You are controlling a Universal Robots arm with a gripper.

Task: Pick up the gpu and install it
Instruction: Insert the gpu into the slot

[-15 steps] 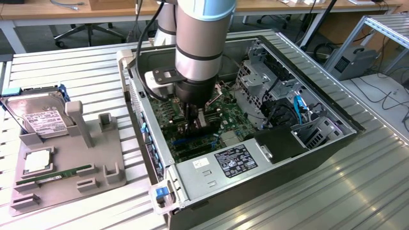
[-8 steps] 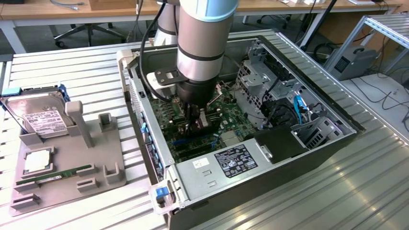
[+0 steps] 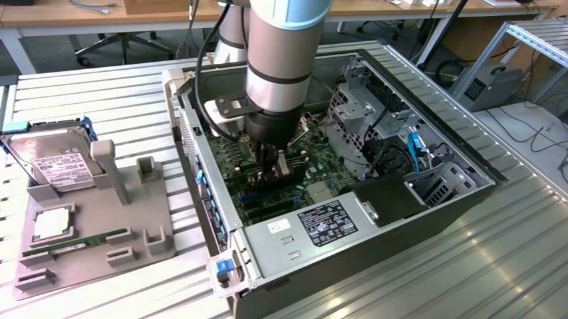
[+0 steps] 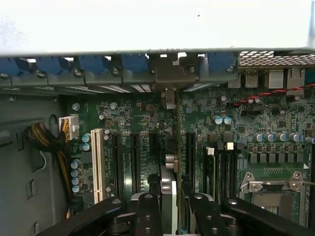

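Inside the open computer case [image 3: 293, 266], the tool [image 3: 271, 174] is lowered over the motherboard [image 3: 310, 149]. The gpu [image 4: 169, 196] is grasped edge-on between the tool's fingers [image 4: 147, 216] and is held upright above the expansion slots [image 4: 134, 157], in line with the rear bracket opening [image 4: 169, 78]. On the bench [image 3: 497, 266], beside the case toward the exterior view's left, a grey fixture tray [image 3: 89, 256] carries a hard drive [image 3: 53, 159] and a RAM stick [image 3: 76, 244].
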